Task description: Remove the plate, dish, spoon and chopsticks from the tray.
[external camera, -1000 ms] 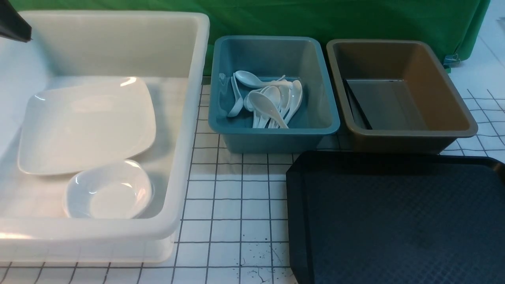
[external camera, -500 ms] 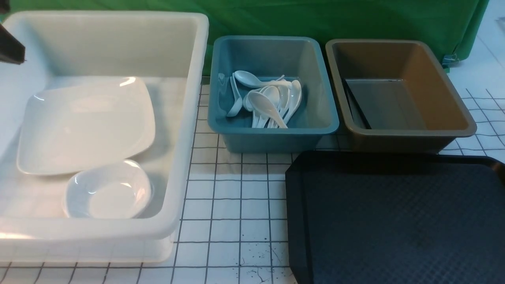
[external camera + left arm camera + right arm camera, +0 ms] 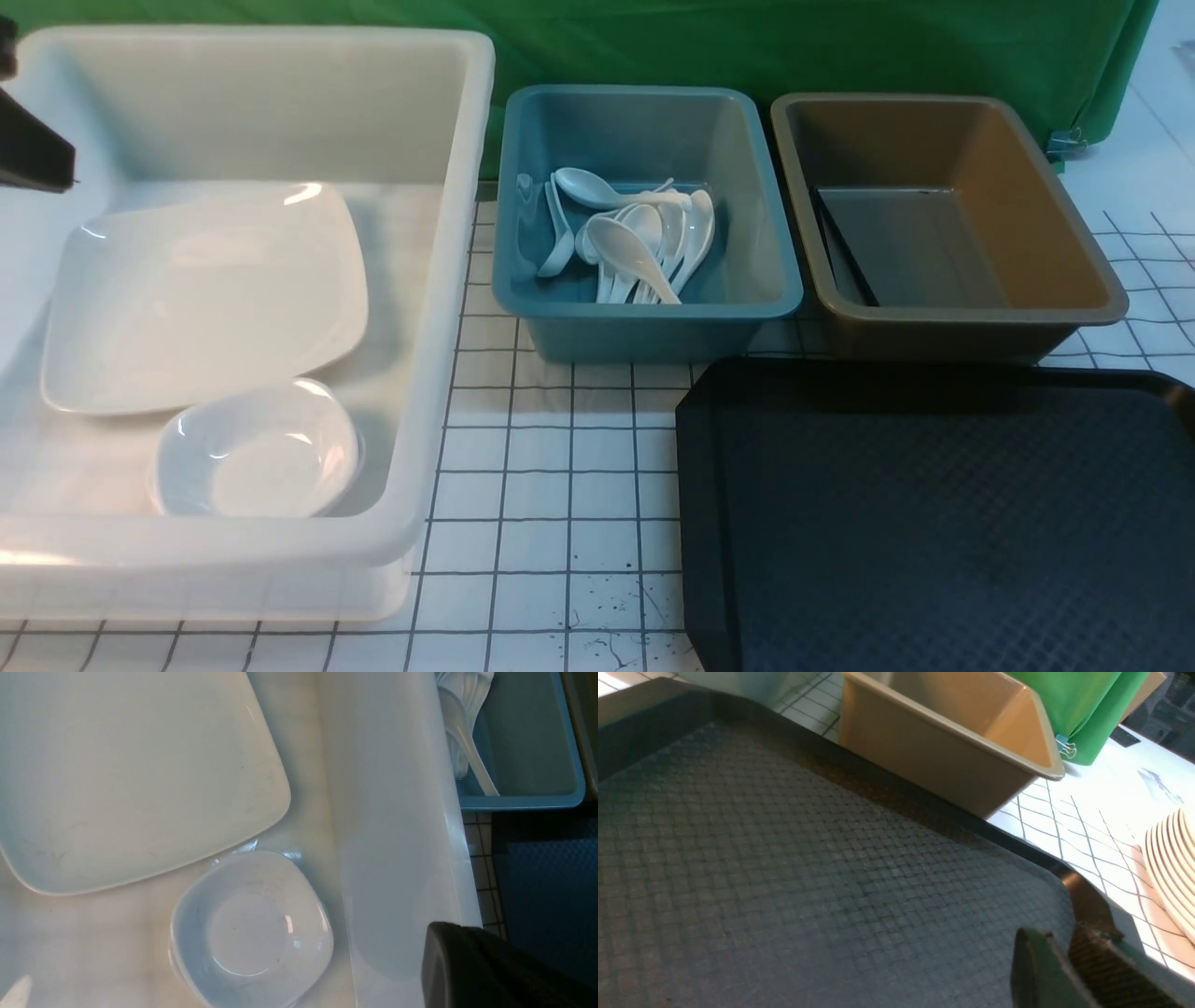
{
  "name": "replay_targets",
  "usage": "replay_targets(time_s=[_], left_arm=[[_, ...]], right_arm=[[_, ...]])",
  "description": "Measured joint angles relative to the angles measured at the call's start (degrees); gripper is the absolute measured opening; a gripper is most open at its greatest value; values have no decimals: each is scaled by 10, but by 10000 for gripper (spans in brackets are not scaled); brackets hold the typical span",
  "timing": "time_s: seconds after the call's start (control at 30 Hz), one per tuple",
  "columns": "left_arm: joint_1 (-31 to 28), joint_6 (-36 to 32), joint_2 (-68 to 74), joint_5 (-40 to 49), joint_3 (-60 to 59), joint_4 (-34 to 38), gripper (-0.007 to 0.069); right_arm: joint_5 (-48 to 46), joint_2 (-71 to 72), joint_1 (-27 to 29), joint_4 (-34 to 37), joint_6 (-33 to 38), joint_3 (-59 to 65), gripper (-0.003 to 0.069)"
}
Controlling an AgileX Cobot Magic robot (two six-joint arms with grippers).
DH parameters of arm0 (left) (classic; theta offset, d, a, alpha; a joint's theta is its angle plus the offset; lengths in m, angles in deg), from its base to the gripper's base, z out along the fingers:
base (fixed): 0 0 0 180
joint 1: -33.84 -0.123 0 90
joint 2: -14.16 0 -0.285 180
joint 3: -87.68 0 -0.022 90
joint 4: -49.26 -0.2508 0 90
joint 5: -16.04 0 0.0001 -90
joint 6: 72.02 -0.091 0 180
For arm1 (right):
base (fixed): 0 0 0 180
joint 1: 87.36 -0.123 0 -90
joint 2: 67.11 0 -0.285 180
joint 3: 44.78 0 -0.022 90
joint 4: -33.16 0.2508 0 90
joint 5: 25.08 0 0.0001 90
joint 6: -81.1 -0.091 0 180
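— Inspector: Where do the task's items stand?

— Arm: The plate [image 3: 201, 294] lies flat in the white bin [image 3: 448, 280] at the surface's left edge, with the dish [image 3: 257, 450] just beside its near corner. Spoons [image 3: 635, 245] are piled in the blue bin [image 3: 649, 322], and the chopsticks [image 3: 845, 245] lie along the left wall of the brown bin [image 3: 1027, 243]. The tray [image 3: 934, 523] sits at the near right of the surface, just in front of the brown bin, with nothing on it.

— Inspector: And your jaws?

— Arm: My left jaws [image 3: 33, 154] hang above the white bin's left wall, closed tight, holding nothing. My right jaws [image 3: 1064, 956] hover over the tray's corner, parted by a narrow gap, with nothing between them.
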Motion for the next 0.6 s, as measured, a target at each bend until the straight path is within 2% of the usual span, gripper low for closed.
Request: replay_targets(time_s=[0.1, 0.17, 0.4, 0.53, 0.6], left_arm=[[0, -5, 0, -1, 0, 24, 4], [0, -7, 0, -1, 0, 36, 4], [0, -12, 0, -1, 0, 41, 4], [13, -12, -1, -2, 0, 44, 4], [41, -13, -10, -4, -7, 39, 4]], right_arm=[[0, 0, 0, 0, -1, 0, 171], [-3, 0, 0, -1, -27, 0, 176], [-8, 0, 0, -2, -253, -1, 190], [-8, 0, 0, -2, -277, -1, 197], [-8, 0, 0, -2, -281, -1, 198]])
